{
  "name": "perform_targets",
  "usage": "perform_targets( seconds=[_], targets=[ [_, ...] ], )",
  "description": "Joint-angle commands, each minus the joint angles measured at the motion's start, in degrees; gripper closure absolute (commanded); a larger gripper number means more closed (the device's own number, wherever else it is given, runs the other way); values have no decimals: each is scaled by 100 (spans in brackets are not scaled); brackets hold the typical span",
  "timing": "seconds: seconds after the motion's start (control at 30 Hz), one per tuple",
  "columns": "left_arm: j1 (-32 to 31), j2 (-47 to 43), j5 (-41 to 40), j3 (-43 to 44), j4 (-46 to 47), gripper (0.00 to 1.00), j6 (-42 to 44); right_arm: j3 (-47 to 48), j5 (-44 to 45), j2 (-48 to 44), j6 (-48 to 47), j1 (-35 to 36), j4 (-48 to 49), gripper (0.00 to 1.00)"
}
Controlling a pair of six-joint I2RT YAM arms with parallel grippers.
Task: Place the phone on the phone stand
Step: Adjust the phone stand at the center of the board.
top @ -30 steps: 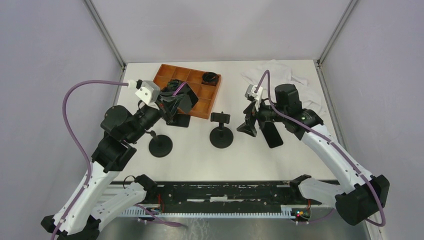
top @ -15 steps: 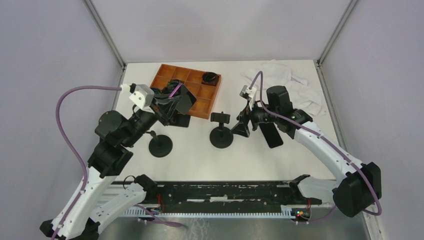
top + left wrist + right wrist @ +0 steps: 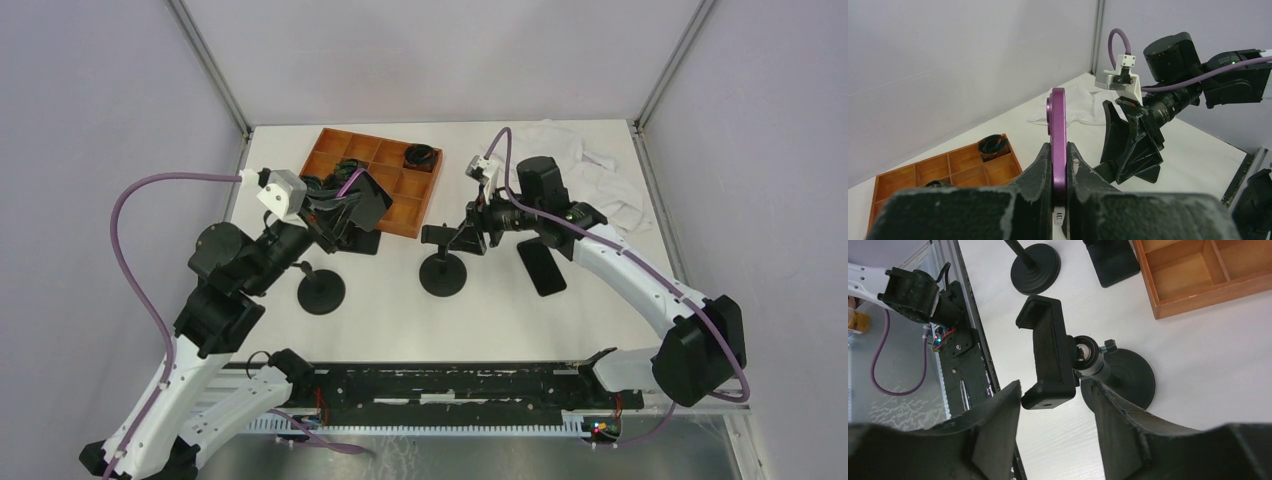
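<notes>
A purple phone [image 3: 1058, 125] stands edge-on between the fingers of my left gripper [image 3: 1059, 150], which is shut on it. From above, the phone [image 3: 368, 196] is held over the near edge of the tray, left of the phone stand. The stand has a black clamp [image 3: 438, 235] on a round base [image 3: 442, 277]. My right gripper [image 3: 466, 238] is at the clamp's right end. In the right wrist view the right gripper [image 3: 1052, 388] is open, with its fingers close on either side of the lower end of the clamp [image 3: 1048, 347].
An orange compartment tray [image 3: 425, 192] holds a black coil at the back. A second round-based stand [image 3: 321, 291] and a black block [image 3: 357, 241] sit to the left. A dark flat slab [image 3: 541, 267] lies right of the stand. White cloth [image 3: 590, 170] fills the back right corner.
My right arm has swung left from beside the dark slab to the stand's clamp, and its jaws have narrowed around it. The left arm shifted slightly, still holding the phone.
</notes>
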Motion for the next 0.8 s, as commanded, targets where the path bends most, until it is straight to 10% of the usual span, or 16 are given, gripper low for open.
perform_targets(
  seconds=[0.0,0.3,0.77],
  targets=[
    [34,-123,32,159,294,98,-152,452,-190,64,61,12,209,43],
    [34,-176,127,144,196,98,-124,1019,-279,407,-764,-30,-404,65],
    [34,-262,220,154,52,98,-90,2319,-931,1437,-2403,-473,-1833,67]
  ],
)
